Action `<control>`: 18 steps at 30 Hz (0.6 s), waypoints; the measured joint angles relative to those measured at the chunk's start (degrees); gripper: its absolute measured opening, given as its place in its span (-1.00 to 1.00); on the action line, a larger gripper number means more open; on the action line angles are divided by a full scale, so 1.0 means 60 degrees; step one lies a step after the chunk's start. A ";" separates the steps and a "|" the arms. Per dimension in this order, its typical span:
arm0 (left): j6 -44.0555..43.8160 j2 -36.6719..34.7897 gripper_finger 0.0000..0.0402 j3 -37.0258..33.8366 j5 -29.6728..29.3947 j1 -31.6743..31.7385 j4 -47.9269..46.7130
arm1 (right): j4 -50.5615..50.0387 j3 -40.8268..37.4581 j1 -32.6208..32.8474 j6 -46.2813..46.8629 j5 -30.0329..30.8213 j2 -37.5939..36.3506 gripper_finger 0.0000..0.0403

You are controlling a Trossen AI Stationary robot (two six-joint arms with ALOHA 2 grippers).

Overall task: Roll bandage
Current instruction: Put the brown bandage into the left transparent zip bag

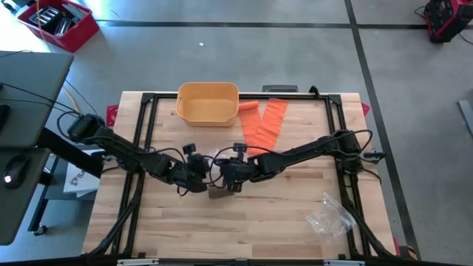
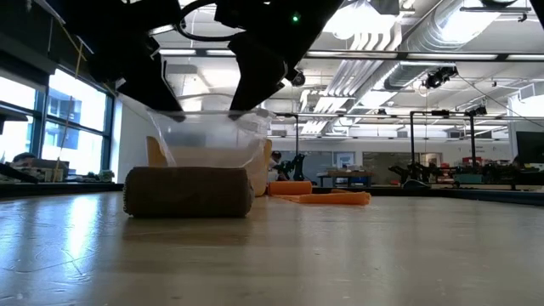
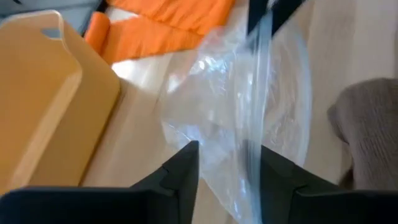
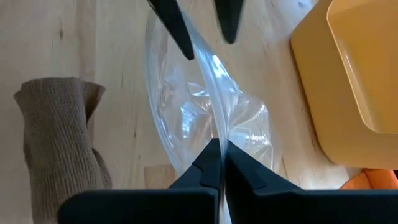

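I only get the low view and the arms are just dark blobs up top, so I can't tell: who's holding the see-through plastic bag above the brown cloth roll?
Observer: The right gripper is shut on the edge of the clear plastic bag.
Operator: What's the other one doing?
Observer: The left gripper faces it, open, with the bag's plastic between its fingers.
Operator: Is anything hiding on the table?
Observer: A second crumpled clear plastic bag lies on the right arm's side, apart from both grippers.
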 joint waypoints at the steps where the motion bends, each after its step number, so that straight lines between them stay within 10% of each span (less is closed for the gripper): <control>1: -0.0053 0.0000 -0.49 0.0000 0.0086 0.0000 -0.0040 | 0.0000 0.0000 0.0000 -0.0017 0.0000 0.0000 -1.00; 10: -0.0540 0.0092 -0.87 0.0000 0.1205 -0.0078 0.0023 | 0.0047 0.0000 0.0035 -0.0050 0.0004 0.0000 -1.00; 18: -0.2008 0.1204 -0.99 0.0000 0.0072 -0.0528 0.0031 | -0.0024 0.0000 0.0033 0.0284 0.0000 -0.0065 -0.81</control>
